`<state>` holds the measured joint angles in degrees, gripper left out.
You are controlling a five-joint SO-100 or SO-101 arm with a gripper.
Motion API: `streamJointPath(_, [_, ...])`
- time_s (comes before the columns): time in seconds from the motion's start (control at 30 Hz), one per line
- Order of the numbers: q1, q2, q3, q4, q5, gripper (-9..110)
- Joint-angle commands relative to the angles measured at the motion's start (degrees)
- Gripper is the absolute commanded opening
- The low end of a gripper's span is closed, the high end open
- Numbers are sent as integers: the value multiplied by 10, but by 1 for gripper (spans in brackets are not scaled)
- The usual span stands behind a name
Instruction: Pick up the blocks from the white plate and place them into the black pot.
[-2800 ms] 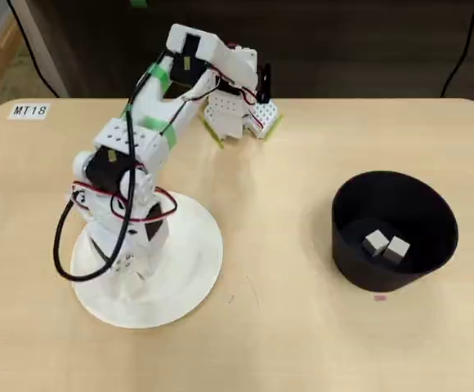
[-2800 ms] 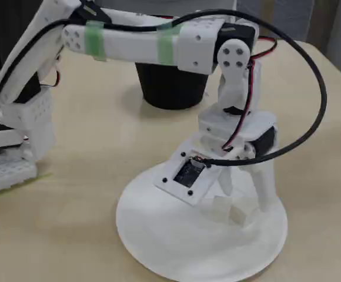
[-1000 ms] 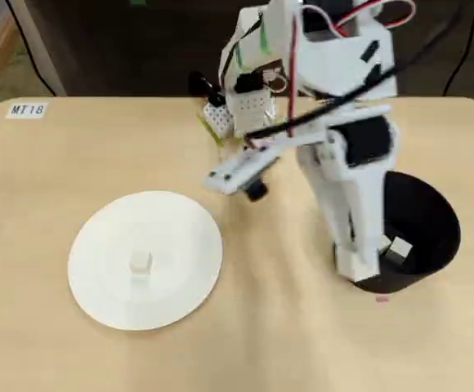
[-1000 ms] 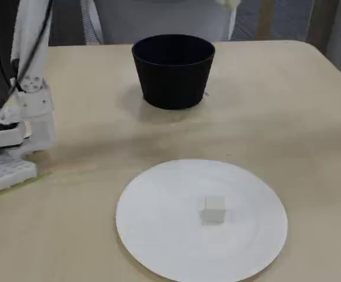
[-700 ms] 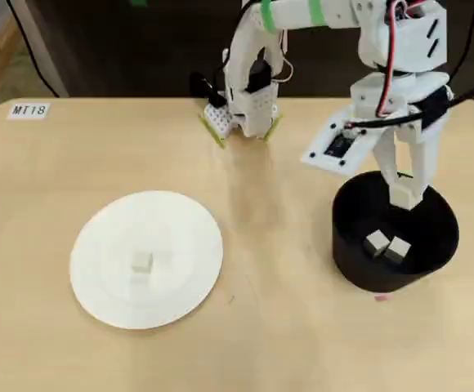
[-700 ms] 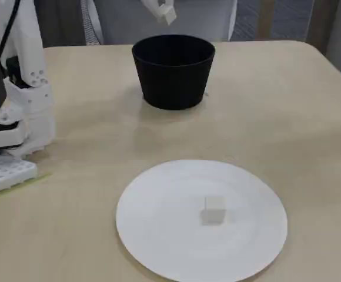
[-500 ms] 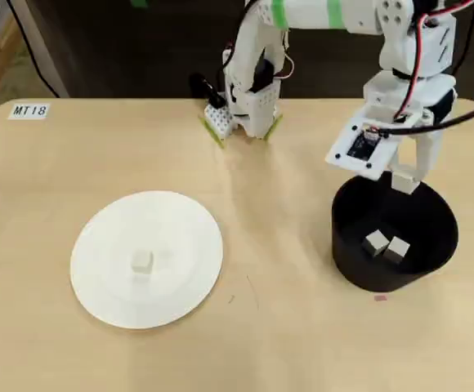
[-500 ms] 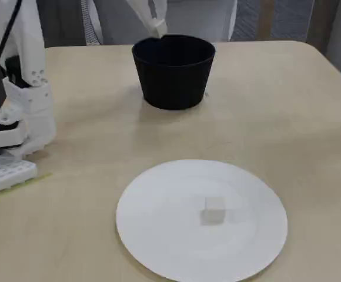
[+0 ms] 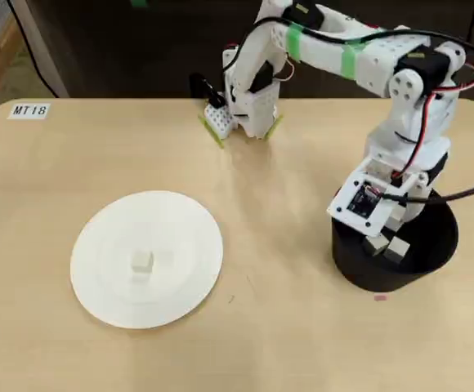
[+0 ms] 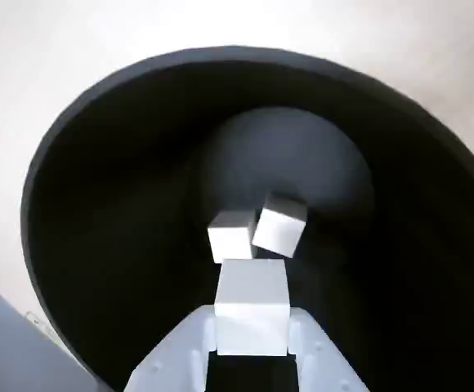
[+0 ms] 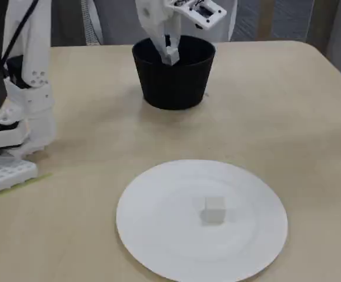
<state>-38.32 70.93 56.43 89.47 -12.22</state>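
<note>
Table (image 9: 286, 343), light wood, bears all. White arm base (image 9: 241, 110) at far edge in overhead view; small label (image 9: 29, 110) at far left corner. White plate (image 9: 98, 286) lies flat, well apart from black pot (image 11: 173, 88). Pot upright, mouth up; the fingertips show at its mouth in the fixed view. Gripper (image 10: 252, 327) lowered over the pot mouth, fingers pinched on one block (image 10: 252, 304), faces square to the fingers. Two blocks (image 10: 257, 230) on pot floor, touching, one skewed. One block (image 11: 214, 208) on plate, near middle.

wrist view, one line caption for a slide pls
Gripper holds a block over the black pot, two blocks already inside.
</note>
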Motion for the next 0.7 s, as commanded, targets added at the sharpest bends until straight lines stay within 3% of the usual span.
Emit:
streamJointPath(0.0, [11,12,-8,-7,-2,-2])
streamJointPath(0.17, [6,54,-3,-8,-34,29])
streamJointPath(0.3, [11,72,-6,-8,-24,31])
streamJointPath(0.37, [15,83,-7,-8,-15,25])
streamJointPath(0.47, [42,118,-2,3,28,-2])
streamJointPath(0.67, [162,290,91,8,40,-2])
